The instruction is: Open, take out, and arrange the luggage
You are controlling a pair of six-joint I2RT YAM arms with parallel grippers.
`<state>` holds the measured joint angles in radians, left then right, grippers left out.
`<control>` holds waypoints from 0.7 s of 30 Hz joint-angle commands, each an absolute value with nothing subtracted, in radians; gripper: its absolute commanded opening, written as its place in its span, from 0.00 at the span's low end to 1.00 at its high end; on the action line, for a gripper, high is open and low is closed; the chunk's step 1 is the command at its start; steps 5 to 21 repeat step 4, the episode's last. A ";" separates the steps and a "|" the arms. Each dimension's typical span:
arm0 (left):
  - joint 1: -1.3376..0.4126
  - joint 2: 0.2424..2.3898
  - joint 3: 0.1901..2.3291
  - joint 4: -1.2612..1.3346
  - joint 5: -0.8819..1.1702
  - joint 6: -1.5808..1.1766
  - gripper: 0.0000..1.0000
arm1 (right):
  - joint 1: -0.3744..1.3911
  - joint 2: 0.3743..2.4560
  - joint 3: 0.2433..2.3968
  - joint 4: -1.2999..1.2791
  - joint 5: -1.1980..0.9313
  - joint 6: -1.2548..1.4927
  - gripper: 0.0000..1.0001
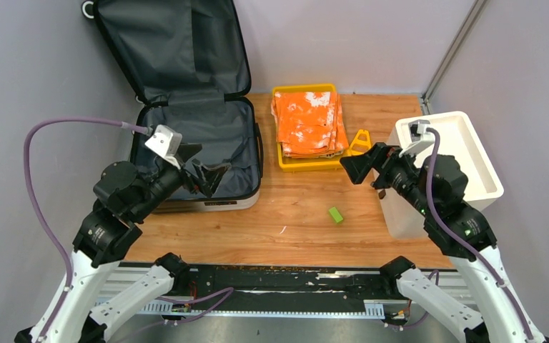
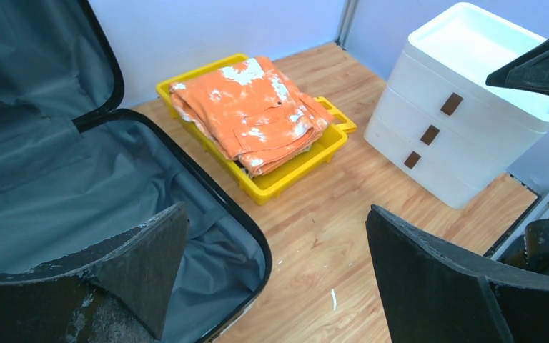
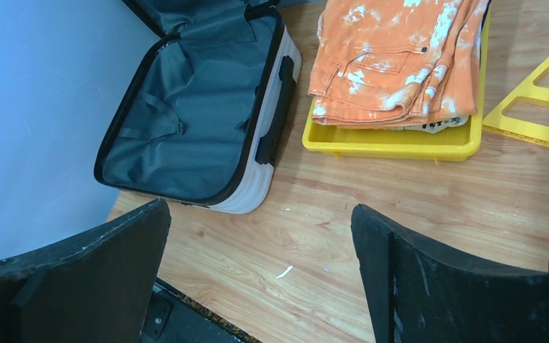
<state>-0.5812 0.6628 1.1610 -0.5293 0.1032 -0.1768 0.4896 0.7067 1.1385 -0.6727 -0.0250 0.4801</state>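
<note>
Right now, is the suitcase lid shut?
No, the luggage lies wide open, with the dark grey lining exposed in both halves.

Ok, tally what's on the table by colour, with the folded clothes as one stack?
Yellow: 2, tray and frame
Orange: 1, clothes stack
White: 1, box
Green: 1, block
Grey-lined: 1, suitcase
Total: 6
</note>
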 commanded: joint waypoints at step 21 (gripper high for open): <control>-0.584 0.663 1.170 -0.525 0.105 -0.171 1.00 | 0.489 0.681 1.147 -0.622 0.000 0.544 1.00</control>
